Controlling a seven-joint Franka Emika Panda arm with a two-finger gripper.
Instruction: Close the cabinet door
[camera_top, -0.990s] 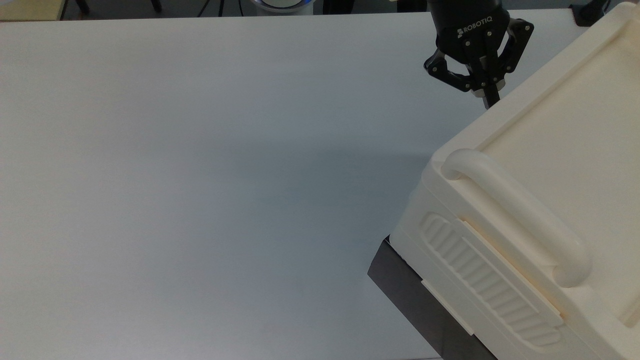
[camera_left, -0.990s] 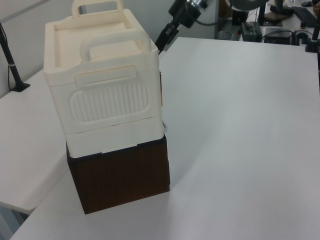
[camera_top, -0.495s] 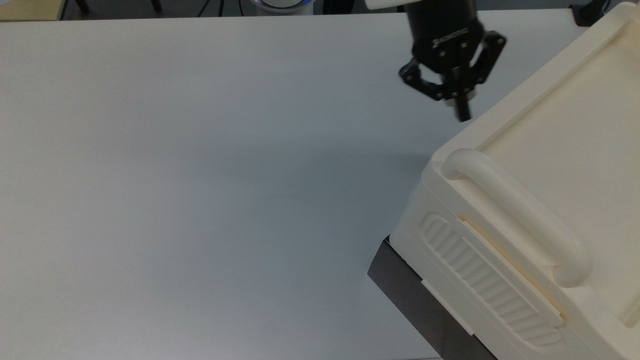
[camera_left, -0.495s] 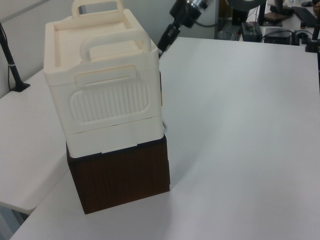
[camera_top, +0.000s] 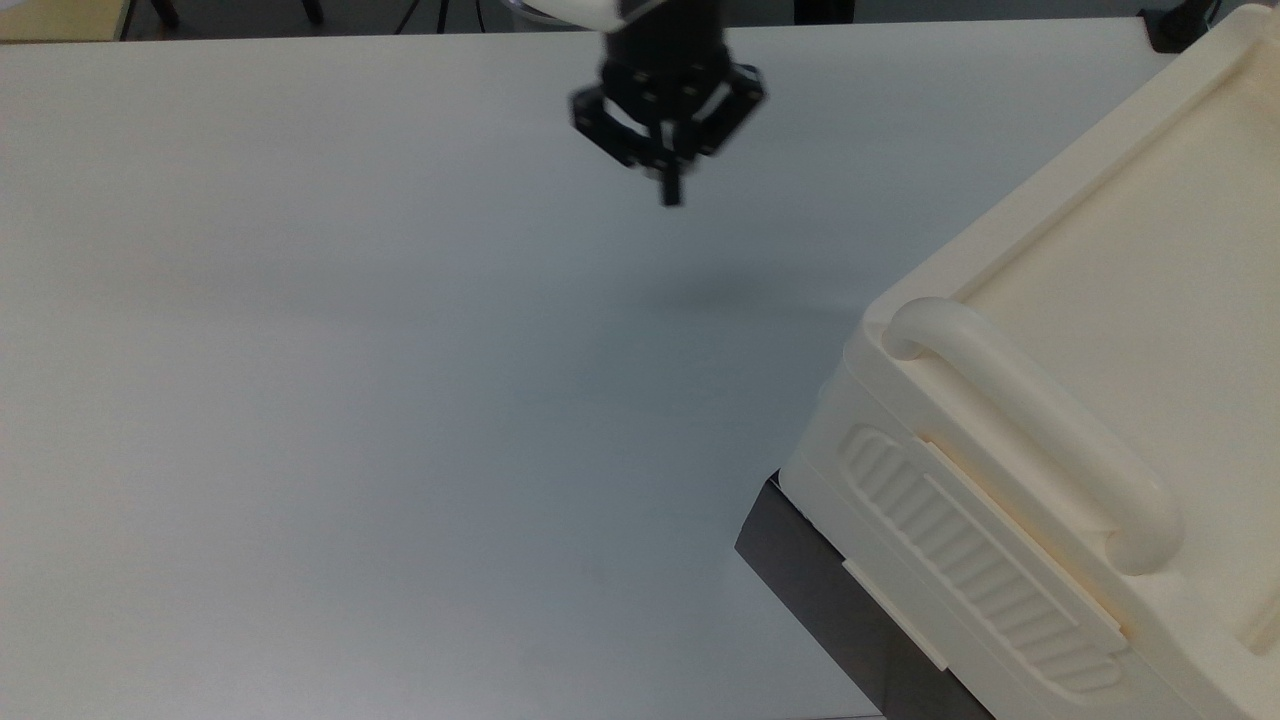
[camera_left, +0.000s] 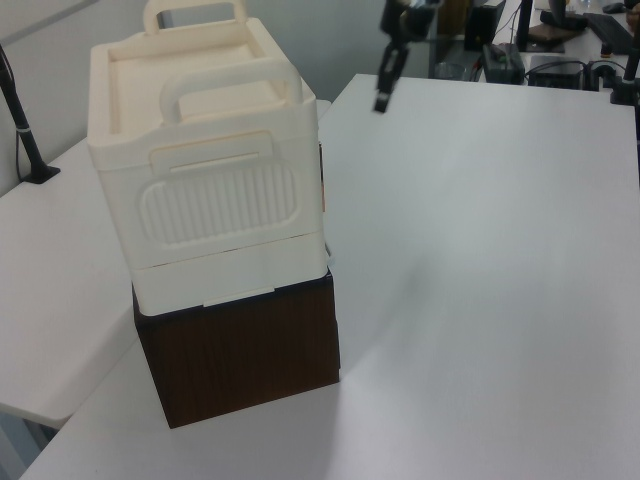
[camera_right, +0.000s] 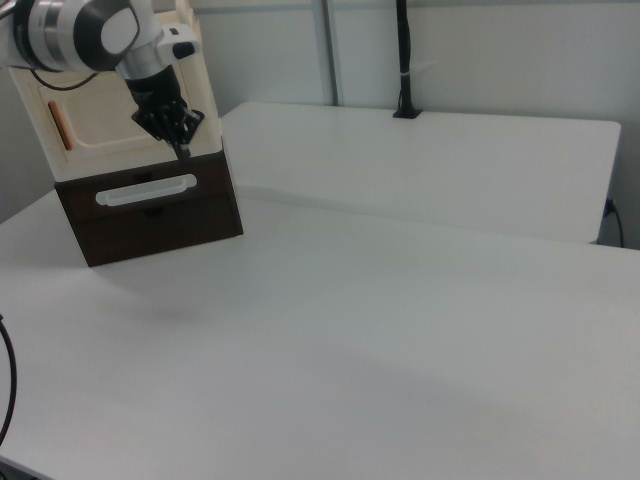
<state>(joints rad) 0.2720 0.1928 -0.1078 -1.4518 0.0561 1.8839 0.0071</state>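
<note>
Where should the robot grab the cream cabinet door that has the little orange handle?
By the narrow orange strip handle, near the right view's left end of the cabinet door. The rest of the panel looks flat and wide, with nothing to pinch. The strip stands upright, so the pincer would probably do best coming straight at the door's front, one finger on each long side of the strip.

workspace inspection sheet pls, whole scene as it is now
surface: white table, bare around the cabinet.
job's things: cream cabinet on a dark base; cabinet door with orange strip handle sits flush with the front.
clutter: nothing seen on the table.
grippers: gripper hangs above the table, apart from the cabinet, fingers together, holding nothing.
cables: dark cable at the right view's left edge.
surroundings: second white table, black pole, desks with equipment behind.
</note>
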